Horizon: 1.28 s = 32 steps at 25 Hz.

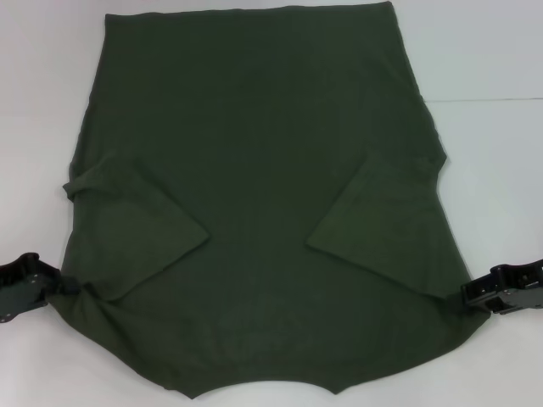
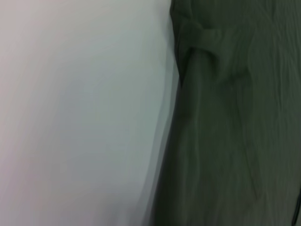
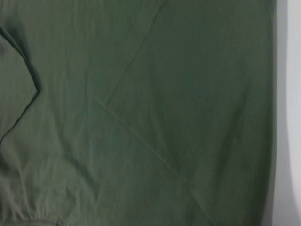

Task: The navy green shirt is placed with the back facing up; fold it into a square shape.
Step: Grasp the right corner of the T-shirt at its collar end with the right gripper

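Soft and limp, the shirt (image 1: 263, 195) bunches where left tool (image 1: 42, 284) pinches and right tool (image 1: 477, 292) is closing on its shoulder corners, the best hold.

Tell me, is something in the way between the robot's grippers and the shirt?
No, nothing visible is. The left gripper and the right gripper already meet the shirt at its side edges on the table.

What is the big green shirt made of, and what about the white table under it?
The dark green shirt looks like soft knit cloth, probably cotton: matte, with fine wrinkles, folded-in sleeves and bunching where the left gripper meets its edge. The table looks smooth, hard and white, perhaps laminate; its faint sheen leaves that open.
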Each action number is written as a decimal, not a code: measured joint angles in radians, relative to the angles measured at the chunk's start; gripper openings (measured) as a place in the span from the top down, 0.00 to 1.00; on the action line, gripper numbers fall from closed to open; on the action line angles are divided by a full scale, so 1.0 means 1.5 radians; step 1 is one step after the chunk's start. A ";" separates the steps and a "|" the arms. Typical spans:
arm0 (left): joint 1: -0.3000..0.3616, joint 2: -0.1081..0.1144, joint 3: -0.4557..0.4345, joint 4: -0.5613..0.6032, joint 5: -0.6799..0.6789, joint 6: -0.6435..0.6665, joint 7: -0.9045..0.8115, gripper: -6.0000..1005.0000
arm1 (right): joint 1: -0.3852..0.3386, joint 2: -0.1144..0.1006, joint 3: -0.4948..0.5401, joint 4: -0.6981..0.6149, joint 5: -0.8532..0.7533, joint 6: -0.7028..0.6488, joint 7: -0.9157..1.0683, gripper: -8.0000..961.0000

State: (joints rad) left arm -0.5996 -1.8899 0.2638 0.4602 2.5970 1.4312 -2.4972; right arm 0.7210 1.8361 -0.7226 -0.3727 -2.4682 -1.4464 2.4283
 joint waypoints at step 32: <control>-0.003 0.000 0.000 -0.001 0.000 -0.007 0.000 0.92 | 0.002 0.003 -0.026 -0.006 0.000 0.024 -0.002 0.84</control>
State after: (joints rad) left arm -0.6045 -1.8899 0.2638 0.4590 2.5970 1.4203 -2.4973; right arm 0.7240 1.8409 -0.7623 -0.3823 -2.4679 -1.4107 2.4254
